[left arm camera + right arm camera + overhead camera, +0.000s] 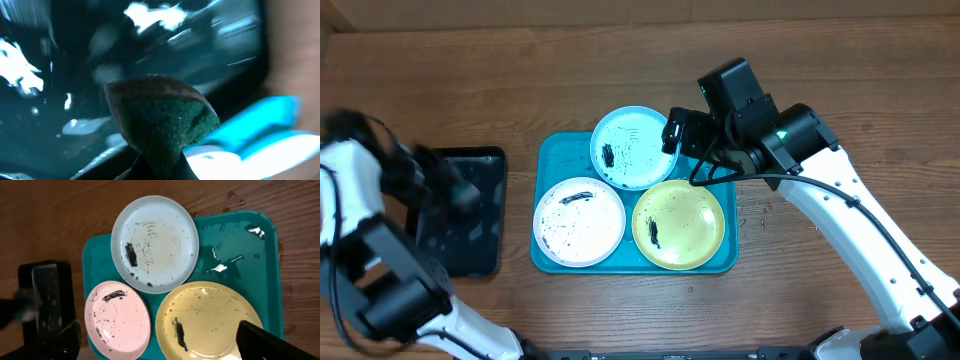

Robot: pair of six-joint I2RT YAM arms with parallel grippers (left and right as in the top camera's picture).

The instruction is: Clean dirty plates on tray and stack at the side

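Three smeared plates lie on the turquoise tray [560,160]: a light blue plate [632,148] at the back, a white plate [578,222] front left and a yellow-green plate [680,226] front right. My right gripper [684,134] hangs open over the tray's back right part, holding nothing. Its wrist view looks down on the blue plate [154,242], the white plate [117,320], pinkish here, and the yellow plate [210,322], with the right gripper [160,345] spread wide over them. My left gripper [159,167] is shut on a green sponge [162,115] above the black tray [470,215].
The black tray [60,60] holds shiny wet patches. Water drops lie on the turquoise tray's bare corner [235,245]. In the left wrist view the turquoise tray's rim [270,120] and the white plate [285,155] show at the right. Bare wood table [840,80] surrounds both trays.
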